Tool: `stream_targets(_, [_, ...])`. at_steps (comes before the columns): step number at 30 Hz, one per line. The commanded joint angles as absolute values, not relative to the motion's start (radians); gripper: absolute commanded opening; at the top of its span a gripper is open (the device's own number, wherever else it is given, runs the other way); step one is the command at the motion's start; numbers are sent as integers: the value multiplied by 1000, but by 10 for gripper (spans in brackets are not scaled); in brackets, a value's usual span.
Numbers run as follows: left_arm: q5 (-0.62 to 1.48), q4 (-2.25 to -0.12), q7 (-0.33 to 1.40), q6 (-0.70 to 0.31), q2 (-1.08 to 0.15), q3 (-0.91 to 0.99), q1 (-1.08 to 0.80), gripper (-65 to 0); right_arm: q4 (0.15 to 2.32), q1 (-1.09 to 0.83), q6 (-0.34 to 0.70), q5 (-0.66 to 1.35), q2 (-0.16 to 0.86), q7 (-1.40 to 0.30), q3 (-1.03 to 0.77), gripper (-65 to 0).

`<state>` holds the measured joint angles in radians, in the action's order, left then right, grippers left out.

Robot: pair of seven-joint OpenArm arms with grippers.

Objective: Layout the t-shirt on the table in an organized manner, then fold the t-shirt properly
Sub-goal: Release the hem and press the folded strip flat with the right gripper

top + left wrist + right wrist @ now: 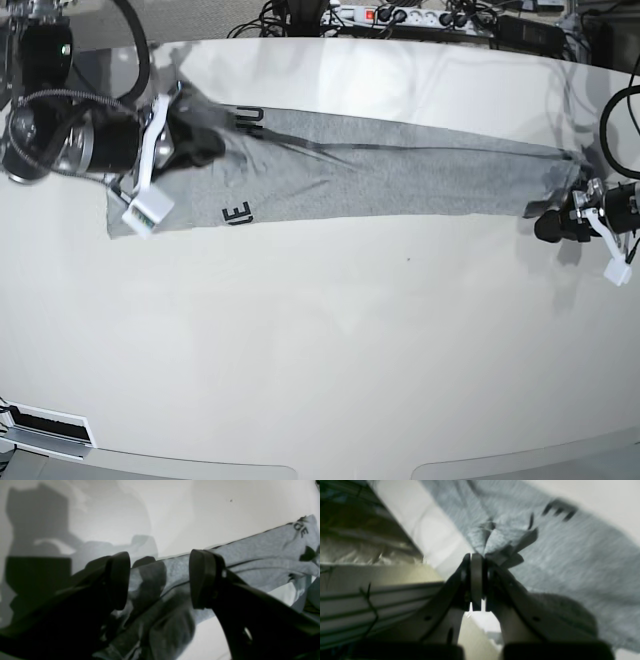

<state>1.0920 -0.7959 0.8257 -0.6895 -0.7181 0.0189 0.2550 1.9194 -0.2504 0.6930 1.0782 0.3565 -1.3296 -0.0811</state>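
Closest to the lens, in the left wrist view, the left gripper (160,580) stands with its two dark fingers (120,580) wide apart, straddling one end of the shirt (262,547) without pinching it; the cloth runs between them and away across the tabletop (200,510). In the right wrist view the right gripper (477,562) has its fingers (476,580) pressed tight together on a bunched bit of grey fabric (505,552), with black lettering (560,508) showing just beyond, blurred. From the base view the reason for this looks plain: the shirt (400,175) lies as a long narrow band along the far part of the tabletop (320,350), one arm at each end, the right gripper (195,140) clamped at the lettered end and the left gripper (555,225) at the opposite tip, as if to pull the cloth out straight. I judge the laying-out only part done, since the shirt is folded over lengthwise, not spread flat. The tabletop is glossy white with curved edges, bare apart from the shirt, and throws back shadows of the arms. Behind its far edge lie a power strip (385,15) and a tangle of cables (280,15).
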Motion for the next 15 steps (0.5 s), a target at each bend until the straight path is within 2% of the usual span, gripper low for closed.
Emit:
stream_targets(1, [1113, -807, 808, -698, -745, 27, 275, -274, 1935, -252, 698, 1091, 366, -1326, -86, -650])
stream_targets(7, [1113, -807, 808, -698, -745, 27, 274, -274, 1935, -278, 698, 988, 366, -1298, -86, -650])
stream_targets(15, [1113, -807, 808, -698, -745, 27, 275, -274, 1924, -271, 680, 680, 365, -971, -86, -650])
